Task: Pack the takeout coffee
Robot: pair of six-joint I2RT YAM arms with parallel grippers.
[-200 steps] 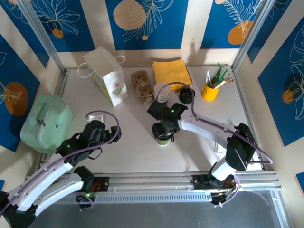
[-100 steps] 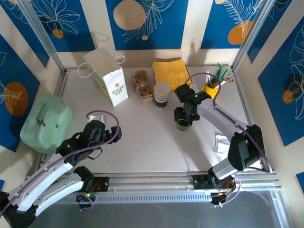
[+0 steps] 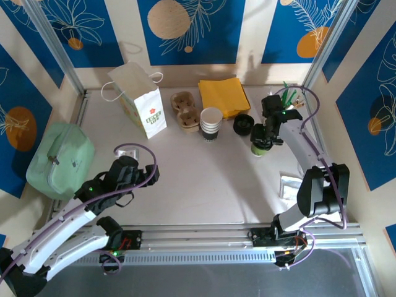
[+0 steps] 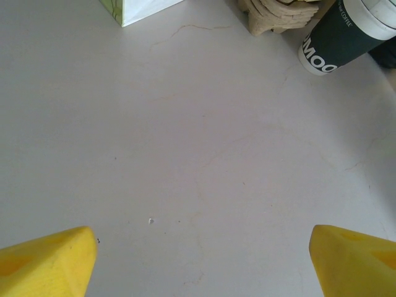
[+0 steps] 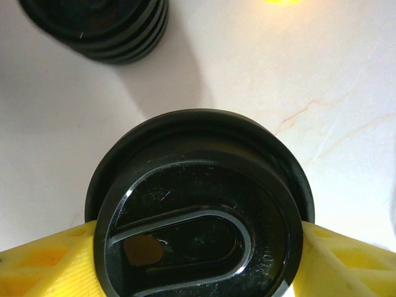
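Pinching takeout coffee [image 5: 198, 204] from both sides with right fingers [image 5: 43, 266], kept upright, probably against spilling. Located at far right of desk [image 3: 185, 185], just beside lid pile [image 3: 243, 124], well apart from paper bag [image 3: 141, 99]. Left fingers [image 4: 46, 260] spread, idle over bare desk.

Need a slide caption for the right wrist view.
Right gripper closed on the lidded coffee cup, a stack of spare black lids on the table beyond.
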